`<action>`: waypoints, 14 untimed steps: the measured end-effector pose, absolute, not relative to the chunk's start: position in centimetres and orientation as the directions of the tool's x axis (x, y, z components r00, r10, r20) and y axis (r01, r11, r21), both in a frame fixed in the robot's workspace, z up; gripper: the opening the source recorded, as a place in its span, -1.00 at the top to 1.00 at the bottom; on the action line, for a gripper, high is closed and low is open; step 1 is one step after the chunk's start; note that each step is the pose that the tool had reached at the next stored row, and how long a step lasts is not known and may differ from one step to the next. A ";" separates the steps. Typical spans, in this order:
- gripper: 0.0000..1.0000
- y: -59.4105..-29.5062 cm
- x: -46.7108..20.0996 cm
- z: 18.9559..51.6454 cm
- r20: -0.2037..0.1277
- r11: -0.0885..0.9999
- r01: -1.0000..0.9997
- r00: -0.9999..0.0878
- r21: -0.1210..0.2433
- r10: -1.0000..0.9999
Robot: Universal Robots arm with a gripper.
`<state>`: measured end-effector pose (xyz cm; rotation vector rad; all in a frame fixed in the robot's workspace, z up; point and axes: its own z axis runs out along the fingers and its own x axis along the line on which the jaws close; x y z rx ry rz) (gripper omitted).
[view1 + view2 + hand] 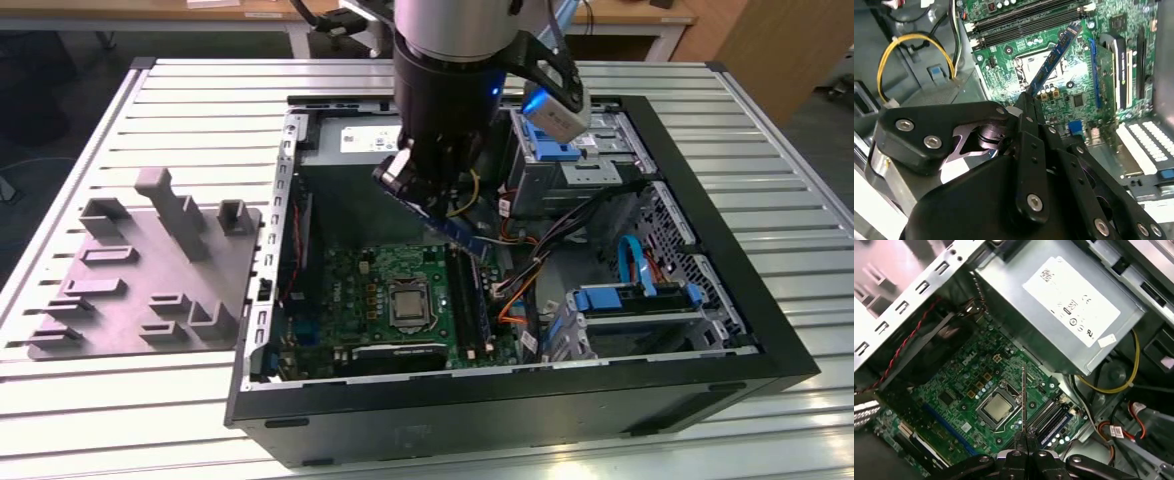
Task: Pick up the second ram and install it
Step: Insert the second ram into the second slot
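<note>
The second ram (451, 228) is a narrow dark blue-black stick, held tilted above the green motherboard (380, 300) inside the open computer case. My gripper (403, 180) is shut on its upper end. In the second wrist view the second ram (1054, 57) reaches from my gripper (1028, 102) toward the long black sockets (1024, 21). In the first wrist view the second ram (1024, 400) shows edge-on, rising from my gripper (1025, 439), with the sockets (1051, 417) just beside it and the processor (996, 407) on its other side.
A grey power supply (1064, 305) fills the case's far end, trailing yellow cables (914, 42). Blue drive cages (641, 290) and orange wires (514, 300) crowd the exterior view's right. An expansion card (1104, 70) stands on the board. A grey parts holder (147, 270) lies outside the case.
</note>
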<state>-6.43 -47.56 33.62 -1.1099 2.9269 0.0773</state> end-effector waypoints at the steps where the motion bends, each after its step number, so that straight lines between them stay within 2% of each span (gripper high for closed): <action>1: 0.77 -47.6 -6.4 33.6 -0.027 0.758 -0.651 -0.759 0.042 -0.650; 14: 0.77 -47.6 -6.4 33.4 -0.027 0.871 -0.489 -0.872 0.042 -0.488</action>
